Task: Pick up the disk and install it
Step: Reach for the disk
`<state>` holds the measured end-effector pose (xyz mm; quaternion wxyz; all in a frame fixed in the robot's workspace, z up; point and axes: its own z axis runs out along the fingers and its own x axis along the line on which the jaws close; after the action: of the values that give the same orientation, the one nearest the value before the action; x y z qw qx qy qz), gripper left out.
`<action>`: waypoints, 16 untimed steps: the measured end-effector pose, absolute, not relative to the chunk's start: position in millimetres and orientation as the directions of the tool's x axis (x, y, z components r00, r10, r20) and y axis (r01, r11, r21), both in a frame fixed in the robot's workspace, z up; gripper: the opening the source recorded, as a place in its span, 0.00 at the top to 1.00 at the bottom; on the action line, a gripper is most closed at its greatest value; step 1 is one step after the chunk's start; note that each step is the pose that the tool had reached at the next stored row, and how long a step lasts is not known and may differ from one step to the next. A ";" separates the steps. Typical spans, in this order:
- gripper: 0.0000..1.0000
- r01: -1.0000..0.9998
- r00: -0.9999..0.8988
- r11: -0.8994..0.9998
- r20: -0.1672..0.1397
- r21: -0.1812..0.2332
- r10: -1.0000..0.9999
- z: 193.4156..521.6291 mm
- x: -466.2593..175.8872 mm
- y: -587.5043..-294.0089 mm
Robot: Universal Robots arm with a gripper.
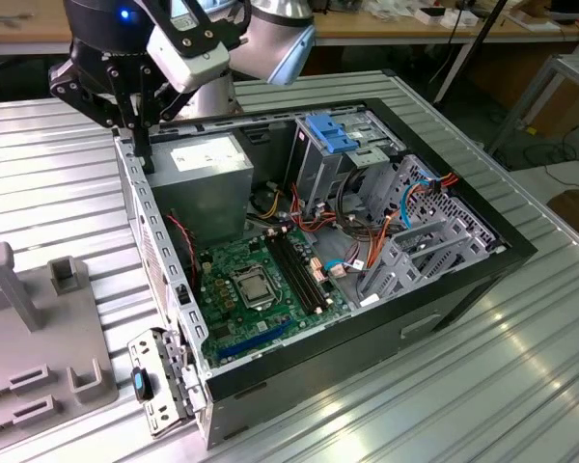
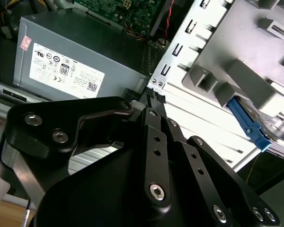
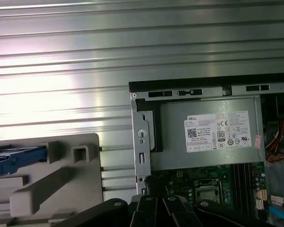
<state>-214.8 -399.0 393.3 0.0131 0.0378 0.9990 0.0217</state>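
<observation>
Found the gripper (image 1: 143, 162) poised over a corner of the open computer case (image 1: 434, 323), right above the edge beside the power supply (image 1: 207, 178). Shut tight, to go by the second wrist view, with nothing between the fingers (image 2: 154, 118) (so: closed and empty). Judged to be between jobs rather than at work on anything inside the case.

Spotted the disk (image 3: 14, 157) outside the case, sitting in a slot of a grey holder (image 3: 61, 177) on the ribbed metal surface (image 3: 132, 42), apart from the gripper and off to one side of the case. Recognised by its bright blue rail and end tab (dark body mostly hidden by the holder's walls). Probably parked there so as to stay at a known place and angle, with the rail exposed for a clean grasp.

As for the case: laid on its side with the panel off, presumably to leave the interior reachable from above. Motherboard (image 1: 261, 280) flat at the bottom, grey drive cage (image 1: 420, 246) toward the exterior view's right. Likely meant as the disk's destination, though hard to say which bay. Not to be confused with the blue bracket (image 1: 330, 133) atop the tall metal cage, nor with the thin blue cables (image 1: 408, 198) nearby.

Nothing picked up yet; installation not begun.
</observation>
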 end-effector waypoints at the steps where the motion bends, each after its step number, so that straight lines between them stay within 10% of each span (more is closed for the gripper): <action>1: 0.89 0.075 -0.997 0.996 -0.025 0.044 0.076 393.3 -216.8 -399.0; 16: 0.89 0.075 -0.997 0.996 -0.024 0.044 0.076 393.3 -252.7 -398.9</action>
<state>-252.7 -398.9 393.3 0.0131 0.0379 0.9990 0.0217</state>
